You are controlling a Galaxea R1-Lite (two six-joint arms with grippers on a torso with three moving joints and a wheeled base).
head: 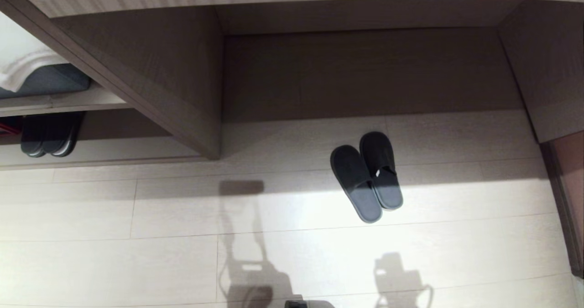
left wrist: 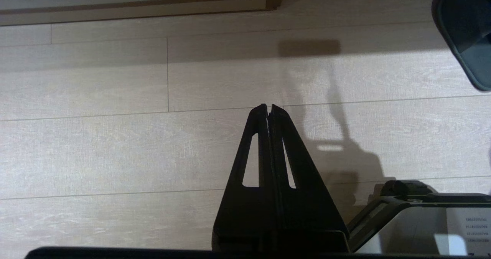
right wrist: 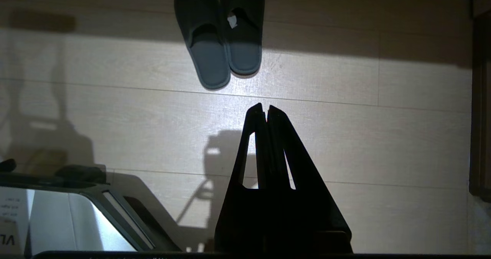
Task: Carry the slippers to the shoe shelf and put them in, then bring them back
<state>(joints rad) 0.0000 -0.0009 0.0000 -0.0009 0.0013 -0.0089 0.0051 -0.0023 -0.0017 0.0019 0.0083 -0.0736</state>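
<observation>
Slippers (head: 366, 176): lay paired, touching, on the floor (head: 137, 253); likely light, floppy.
Hold: probably both straps.
Left gripper (left wrist: 269, 107): pressed together, empty.
Right gripper (right wrist: 265, 107): likewise together, empty.

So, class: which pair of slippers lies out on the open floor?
The thin grey pair, half in light; the other pair sits inside the shelf.
</observation>
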